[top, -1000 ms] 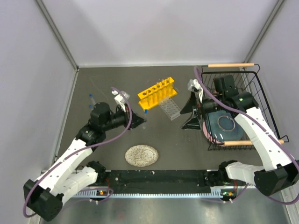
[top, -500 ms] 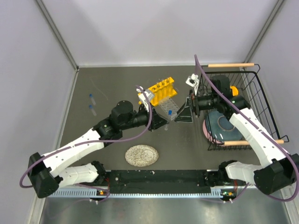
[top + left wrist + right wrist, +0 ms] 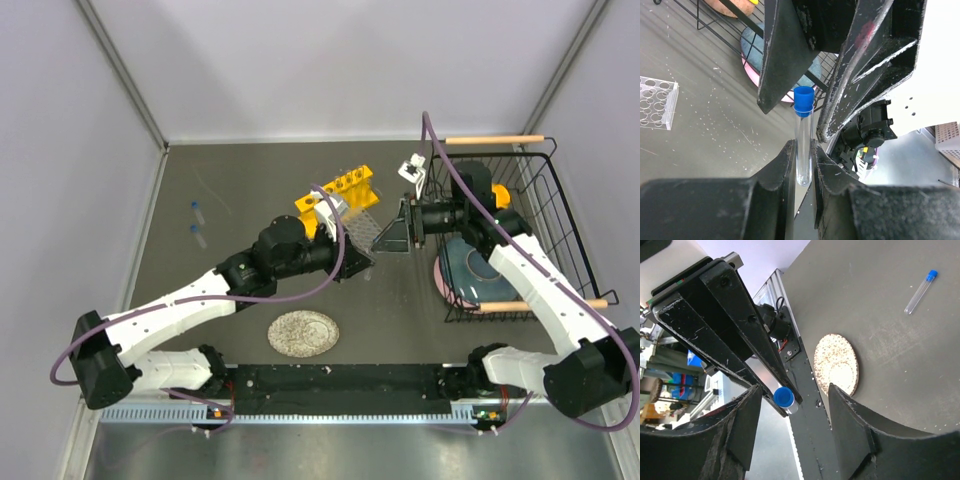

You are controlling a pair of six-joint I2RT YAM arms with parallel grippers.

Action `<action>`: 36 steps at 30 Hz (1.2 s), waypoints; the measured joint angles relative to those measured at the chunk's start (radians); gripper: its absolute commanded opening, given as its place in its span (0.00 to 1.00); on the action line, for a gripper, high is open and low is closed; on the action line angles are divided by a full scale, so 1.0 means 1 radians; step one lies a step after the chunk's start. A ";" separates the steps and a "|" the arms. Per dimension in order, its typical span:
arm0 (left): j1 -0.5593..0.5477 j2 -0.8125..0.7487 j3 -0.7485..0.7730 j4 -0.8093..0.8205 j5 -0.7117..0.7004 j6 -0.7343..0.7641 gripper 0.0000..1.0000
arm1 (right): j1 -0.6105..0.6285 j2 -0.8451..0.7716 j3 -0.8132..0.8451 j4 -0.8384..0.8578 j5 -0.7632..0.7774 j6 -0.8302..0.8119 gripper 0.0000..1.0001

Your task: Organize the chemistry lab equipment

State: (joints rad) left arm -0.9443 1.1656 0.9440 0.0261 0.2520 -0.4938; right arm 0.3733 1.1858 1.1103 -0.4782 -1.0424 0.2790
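Handover, by my reading: thin clear glass tube with a blue cap [image 3: 803,142] is clamped by its base in the left hand [image 3: 802,162], above the grey worktop [image 3: 250,180], five o'clock of the yellow six-hole plastic rack [image 3: 338,193]. Right hand [image 3: 390,238] has its fingers apart either side of the cap. It should close squarely on the glass before the left lets go.

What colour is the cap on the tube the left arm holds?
Blue. The thin clear glass tube shows best in left wrist view.

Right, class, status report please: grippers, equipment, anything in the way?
Left gripper shut on blue-capped tube. Right gripper open, facing it. Nothing seen between them.
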 measured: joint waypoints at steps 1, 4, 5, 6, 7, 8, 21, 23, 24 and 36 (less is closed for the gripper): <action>-0.003 0.002 0.002 -0.003 -0.003 0.002 0.00 | 0.000 0.000 -0.003 0.009 -0.003 0.007 0.48; -0.008 0.004 0.004 -0.010 -0.013 0.008 0.00 | 0.000 0.000 -0.011 0.023 -0.010 0.022 0.40; -0.009 0.004 0.004 -0.013 -0.015 0.010 0.00 | 0.000 0.000 -0.013 0.026 -0.012 0.028 0.37; -0.010 0.004 0.005 -0.018 -0.019 0.013 0.00 | 0.000 0.000 -0.016 0.029 -0.015 0.030 0.35; -0.011 0.004 0.005 -0.023 -0.022 0.014 0.00 | 0.000 -0.001 -0.018 0.029 -0.017 0.033 0.30; -0.013 0.004 0.006 -0.028 -0.026 0.015 0.00 | 0.000 -0.001 -0.018 0.031 -0.018 0.035 0.27; -0.015 0.004 0.006 -0.043 -0.054 0.015 0.49 | 0.002 -0.001 -0.024 0.037 -0.013 -0.006 0.10; -0.015 0.003 0.006 -0.043 -0.065 0.009 0.60 | 0.002 -0.001 -0.026 0.037 -0.002 -0.018 0.10; -0.015 0.002 0.006 -0.044 -0.070 0.011 0.70 | 0.002 -0.001 -0.029 0.038 0.002 -0.024 0.10; 0.008 -0.172 -0.019 -0.136 -0.271 0.000 0.99 | 0.004 -0.001 -0.068 0.046 0.212 -0.196 0.10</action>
State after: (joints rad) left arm -0.9363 0.9939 0.9253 -0.1101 -0.0189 -0.4942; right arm 0.3771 1.1851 1.0428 -0.4320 -0.8303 0.0830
